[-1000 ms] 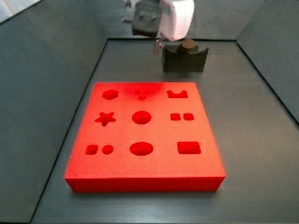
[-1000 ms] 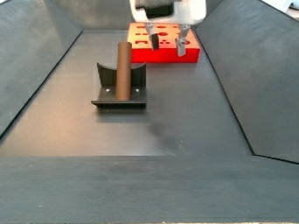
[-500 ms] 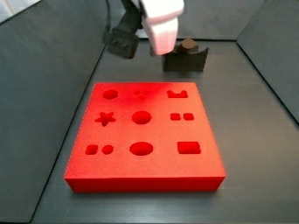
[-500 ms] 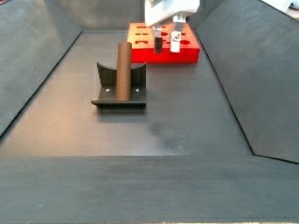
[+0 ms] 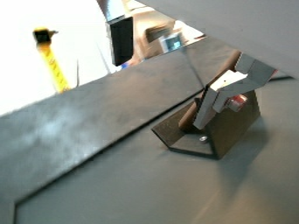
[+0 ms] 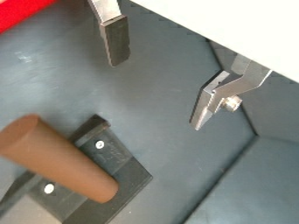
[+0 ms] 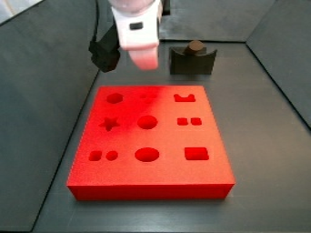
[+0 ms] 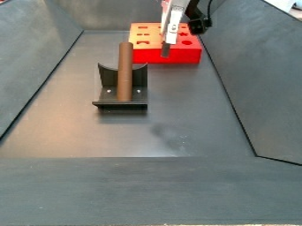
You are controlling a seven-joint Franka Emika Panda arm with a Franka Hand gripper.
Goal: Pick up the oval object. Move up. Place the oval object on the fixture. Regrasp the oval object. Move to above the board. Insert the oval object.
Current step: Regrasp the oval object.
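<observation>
The oval object (image 8: 120, 64) is a brown rod standing upright in the notch of the dark fixture (image 8: 119, 95), away from the gripper. In a side view it shows as a short brown stub (image 7: 191, 44) on top of the fixture (image 7: 192, 62). The red board (image 7: 152, 136) lies on the floor with its cut-out holes. My gripper (image 7: 136, 50) hangs tilted over the board's far edge, to the left of the fixture, and is also seen in a side view (image 8: 169, 42). In a wrist view the gripper (image 6: 163, 74) is open and empty, with the rod (image 6: 59, 162) off to one side.
Dark sloping walls (image 8: 35, 79) close in the floor on both sides. A corner of the red board (image 6: 24, 13) shows in a wrist view. A finger (image 5: 218, 94) stands in front of the fixture (image 5: 216, 136) in a wrist view.
The gripper has turned to a tilted pose. The rod stays in the fixture.
</observation>
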